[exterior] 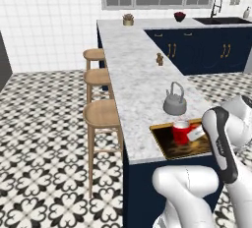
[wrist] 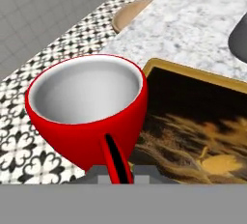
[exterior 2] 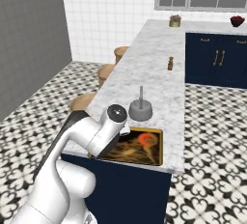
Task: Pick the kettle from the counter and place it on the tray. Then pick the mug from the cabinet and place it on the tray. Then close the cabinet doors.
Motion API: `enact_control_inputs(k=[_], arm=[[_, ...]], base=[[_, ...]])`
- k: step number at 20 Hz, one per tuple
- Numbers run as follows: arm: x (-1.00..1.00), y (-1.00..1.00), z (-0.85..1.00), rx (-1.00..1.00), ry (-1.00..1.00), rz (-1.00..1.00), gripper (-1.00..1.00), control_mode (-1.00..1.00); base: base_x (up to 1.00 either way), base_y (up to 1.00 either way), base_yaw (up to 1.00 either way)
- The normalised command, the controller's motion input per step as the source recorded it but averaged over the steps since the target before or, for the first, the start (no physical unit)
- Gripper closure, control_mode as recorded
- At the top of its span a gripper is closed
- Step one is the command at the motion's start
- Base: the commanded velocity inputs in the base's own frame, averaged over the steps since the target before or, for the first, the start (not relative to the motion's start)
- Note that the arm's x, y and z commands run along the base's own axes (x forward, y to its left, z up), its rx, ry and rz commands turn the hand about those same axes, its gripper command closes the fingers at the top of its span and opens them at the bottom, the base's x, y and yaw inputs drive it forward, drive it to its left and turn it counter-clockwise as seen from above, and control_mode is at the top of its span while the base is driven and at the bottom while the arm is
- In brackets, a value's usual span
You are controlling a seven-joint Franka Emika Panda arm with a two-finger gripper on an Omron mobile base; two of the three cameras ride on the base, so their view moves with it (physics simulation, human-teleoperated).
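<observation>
The red mug (wrist: 87, 105) with its white inside fills the hand view, and my gripper (wrist: 116, 172) is shut on its thin handle. The mug (exterior: 181, 132) sits over the near-left part of the brown tray (exterior: 170, 149) with its golden rim; I cannot tell whether it touches the tray (wrist: 207, 117). My gripper (exterior: 195, 133) is just right of the mug. The grey kettle (exterior: 174, 101) stands upright on the marbled counter (exterior: 138, 74), right behind the tray's far edge. From the other side the kettle (exterior 2: 140, 109) shows beyond the tray (exterior 2: 144, 146).
Three wooden stools (exterior: 101, 114) line the counter's left side. A small brown grinder (exterior: 160, 59) stands mid-counter, with a plant pot (exterior: 128, 19) and a dark red bowl (exterior: 179, 16) at the far end. Navy cabinets (exterior: 206, 50) and a sink faucet (exterior: 215, 7) are at the back right.
</observation>
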Motion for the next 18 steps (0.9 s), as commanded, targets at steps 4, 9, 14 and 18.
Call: enact_control_inputs(k=[4, 9, 14, 18], arm=[[0.34, 0.05, -0.37, 0.00, 0.22, 0.09, 1.00, -1.00], [0.21, 0.00, -0.29, 0.01, 0.05, 0.07, 1.00, -1.00], [0.20, 0.00, -0.25, 0.04, -0.02, 0.06, 1.00, -1.00], [0.24, 0.00, -0.25, 0.04, -0.09, 0.00, 1.00, -1.00]], base=[[0.00, 0.00, 0.00], [0.00, 0.00, 0.00], [0.00, 0.00, 0.00], [0.00, 0.00, 0.00]])
